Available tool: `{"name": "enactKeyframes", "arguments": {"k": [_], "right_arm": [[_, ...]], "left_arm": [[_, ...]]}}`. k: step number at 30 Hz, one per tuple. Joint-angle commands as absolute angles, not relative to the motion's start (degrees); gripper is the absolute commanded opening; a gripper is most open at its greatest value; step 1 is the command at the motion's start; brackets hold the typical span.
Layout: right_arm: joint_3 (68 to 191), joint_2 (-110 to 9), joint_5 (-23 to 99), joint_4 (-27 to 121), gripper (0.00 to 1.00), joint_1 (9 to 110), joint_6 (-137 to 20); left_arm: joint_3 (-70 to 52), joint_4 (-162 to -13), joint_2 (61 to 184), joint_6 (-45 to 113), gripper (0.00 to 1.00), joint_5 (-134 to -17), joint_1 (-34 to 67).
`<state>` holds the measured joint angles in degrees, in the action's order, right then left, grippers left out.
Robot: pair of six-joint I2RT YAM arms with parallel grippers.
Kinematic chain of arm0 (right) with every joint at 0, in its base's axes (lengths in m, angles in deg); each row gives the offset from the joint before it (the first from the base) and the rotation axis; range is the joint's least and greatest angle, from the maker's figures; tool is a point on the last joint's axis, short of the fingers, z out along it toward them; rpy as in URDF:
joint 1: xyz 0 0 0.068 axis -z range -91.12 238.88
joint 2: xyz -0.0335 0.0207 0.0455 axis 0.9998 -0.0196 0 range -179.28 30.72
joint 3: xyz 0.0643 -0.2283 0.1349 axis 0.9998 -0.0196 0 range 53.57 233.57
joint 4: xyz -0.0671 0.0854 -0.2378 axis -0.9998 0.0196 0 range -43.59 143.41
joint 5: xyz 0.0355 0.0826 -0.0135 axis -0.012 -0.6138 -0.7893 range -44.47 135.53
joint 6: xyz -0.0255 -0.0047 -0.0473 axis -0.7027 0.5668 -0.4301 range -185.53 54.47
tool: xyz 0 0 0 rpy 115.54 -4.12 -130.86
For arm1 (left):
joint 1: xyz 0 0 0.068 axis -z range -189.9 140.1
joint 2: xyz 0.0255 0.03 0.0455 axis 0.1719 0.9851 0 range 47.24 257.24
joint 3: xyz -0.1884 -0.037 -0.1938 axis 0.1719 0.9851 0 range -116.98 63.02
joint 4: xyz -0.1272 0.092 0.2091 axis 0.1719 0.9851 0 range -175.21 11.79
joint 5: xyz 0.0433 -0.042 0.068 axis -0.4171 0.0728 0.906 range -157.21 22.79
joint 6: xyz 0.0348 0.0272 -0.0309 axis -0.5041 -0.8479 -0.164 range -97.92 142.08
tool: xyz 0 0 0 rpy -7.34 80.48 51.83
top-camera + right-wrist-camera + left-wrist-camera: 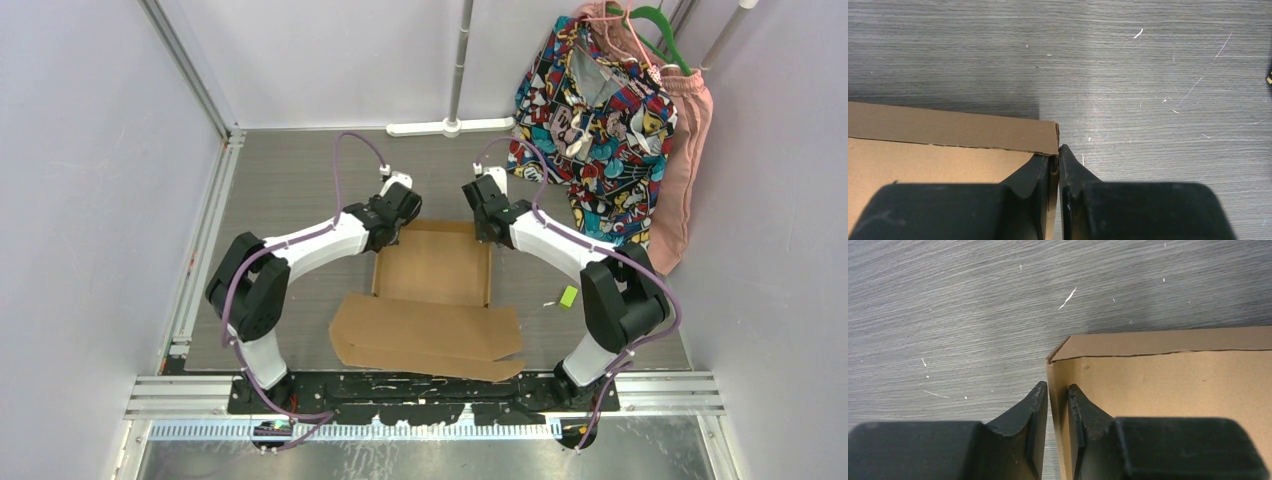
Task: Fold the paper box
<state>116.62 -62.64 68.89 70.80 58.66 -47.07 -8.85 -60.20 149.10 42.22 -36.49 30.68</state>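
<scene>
Paper box [432, 265] sits mid table [300, 190] btw the arms, side walls up. Left gripper [1058, 392] & right gripper [1057, 156] each pinch a far wall corner. Next, prob: fold the flat lid flap [425, 335] over.

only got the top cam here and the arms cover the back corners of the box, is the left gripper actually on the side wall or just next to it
Observer: On it. In the left wrist view the left gripper straddles the side wall of the paper box, one finger outside and one inside, just short of the far corner.
Operator: and the right one
Observer: The right gripper pinches its wall right at the far corner, a thin strip of cardboard showing between the nearly closed fingers.
Operator: is the far wall up
Observer: It looks raised in both wrist views. It meets the side walls at the corners and throws a shadow on the table behind it.
</scene>
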Motion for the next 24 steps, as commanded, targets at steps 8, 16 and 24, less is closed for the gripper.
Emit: {"name": "enactKeyframes", "arguments": {"k": [8,16,24], "right_arm": [[115.6,-58.9,69.2,70.4,0.08,58.4,-48.8],[115.1,-58.1,69.2,70.4,0.08,58.4,-48.7],[115.1,-58.2,68.8,70.4,0.08,58.4,-48.3]], "left_arm": [[-11.3,-62.3,150.4,42.8,0.17,-35.2,30.3],[-11.2,-62.6,149.8,43.0,0.0,-34.1,30.4],[-12.1,-62.1,149.3,42.0,0.23,-33.8,30.5]]}}
